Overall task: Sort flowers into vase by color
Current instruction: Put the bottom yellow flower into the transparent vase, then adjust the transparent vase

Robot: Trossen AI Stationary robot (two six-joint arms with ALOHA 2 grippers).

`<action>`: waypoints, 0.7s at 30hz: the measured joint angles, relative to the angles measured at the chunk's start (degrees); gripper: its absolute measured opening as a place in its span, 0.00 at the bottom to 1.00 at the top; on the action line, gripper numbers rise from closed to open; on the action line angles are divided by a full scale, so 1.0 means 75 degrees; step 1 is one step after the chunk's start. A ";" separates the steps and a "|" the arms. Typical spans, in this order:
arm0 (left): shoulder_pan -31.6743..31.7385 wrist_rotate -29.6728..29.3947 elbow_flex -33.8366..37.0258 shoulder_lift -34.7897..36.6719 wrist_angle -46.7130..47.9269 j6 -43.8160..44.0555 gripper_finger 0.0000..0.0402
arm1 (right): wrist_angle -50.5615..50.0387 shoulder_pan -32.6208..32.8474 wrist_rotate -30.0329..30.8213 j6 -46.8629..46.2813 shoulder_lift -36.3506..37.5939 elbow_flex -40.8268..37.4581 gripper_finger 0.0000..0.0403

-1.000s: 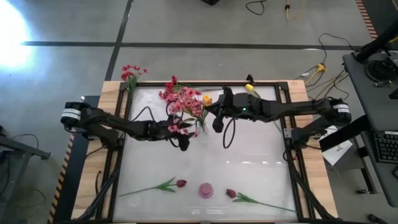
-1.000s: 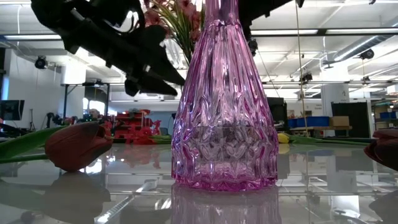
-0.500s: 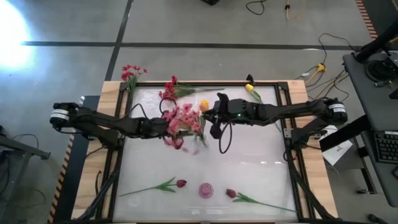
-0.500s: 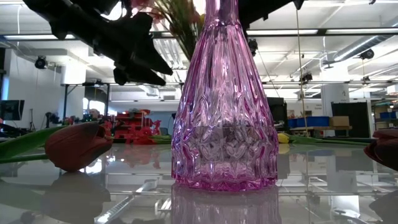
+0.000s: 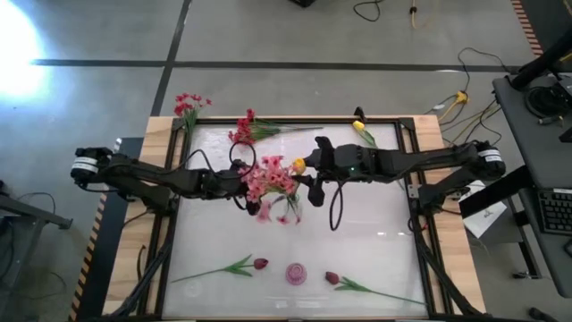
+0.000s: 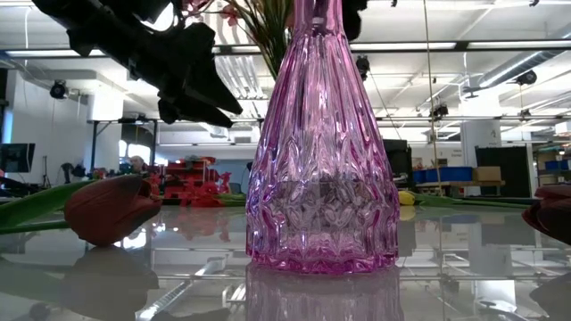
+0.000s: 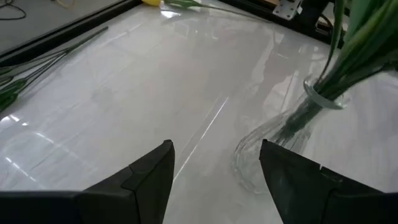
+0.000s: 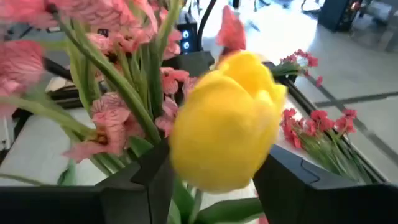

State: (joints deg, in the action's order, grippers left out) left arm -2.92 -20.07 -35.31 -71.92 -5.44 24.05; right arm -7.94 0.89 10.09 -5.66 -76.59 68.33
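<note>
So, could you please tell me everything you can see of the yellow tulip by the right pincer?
The yellow tulip has a closed, smooth, plastic-looking bloom, seen large between the right pincer's fingers. From above it shows as a small yellow spot at the edge of the pink blossom bunch standing in the clear glass vase. Its stem is mostly hidden; whether the fingers touch it cannot be told.

A keyboard (image 5: 554,211) lies at the right edge on a dark desk; yellow cable (image 5: 454,100) trails across the grey floor, upper right.
</note>
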 joint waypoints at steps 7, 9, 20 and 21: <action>-0.0375 0.0011 0.0003 0.0029 0.0773 0.0202 0.56 | -0.1646 0.0177 -0.0005 -0.0381 0.0500 0.0516 0.48; -0.0496 0.0011 0.0003 0.0009 0.0854 0.0315 0.56 | -0.2068 0.0171 0.0003 -0.0514 0.0686 0.0607 0.48; -0.0943 -0.0034 0.0012 -0.0440 -0.0276 0.0650 0.56 | -0.4170 0.0348 0.0027 -0.1229 0.1199 0.0151 0.48; -0.0941 -0.0046 0.0012 -0.0570 -0.0485 0.0636 0.56 | -0.4126 0.0423 0.0026 -0.1304 0.1155 0.0021 0.48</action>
State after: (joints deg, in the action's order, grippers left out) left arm -9.98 -20.41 -35.22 -76.19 -9.08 28.82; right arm -38.88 4.07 10.28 -15.45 -67.92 68.49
